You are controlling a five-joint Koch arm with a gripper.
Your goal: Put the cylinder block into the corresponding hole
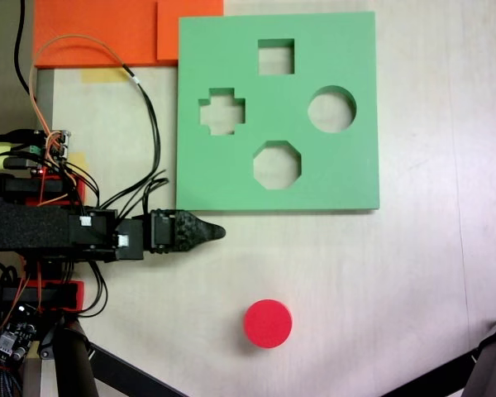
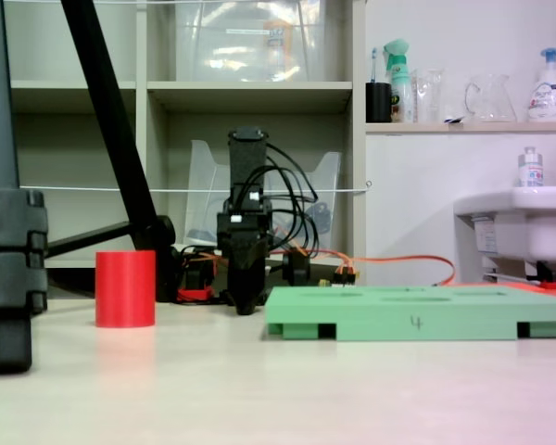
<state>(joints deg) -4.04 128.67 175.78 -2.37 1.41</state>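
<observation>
Red cylinder block is sitting upright on the pale table, low and center in the top-down fixed view, and at middle left in the low side-on fixed view, where it's standing closer to the camera than most of the other stuff. It's sitting well apart from everything, nothing touching it. Going further back, the gripper is pointing right from the left-hand side of the top-down view, its dark tip tapering to one point just below the lower left corner of the green foam board; in the side-on view the gripper is hanging down near center with its tip at or just above the table, just left of the board. Can't tell if the jaws are open or closed, since they're lining up into one shape from both angles, and it isn't carrying anything that I can see. The board is lying flat, taking up the upper middle of the top-down view, with a square cutout up top, a cross cutout at left, an octagonal cutout lower down, and the circular hole on the right side, and that hole is looking empty. Orange foam slabs are lying in the upper left corner, touching the board's top left edge. Black and orange cables are looping between the arm and those slabs.
</observation>
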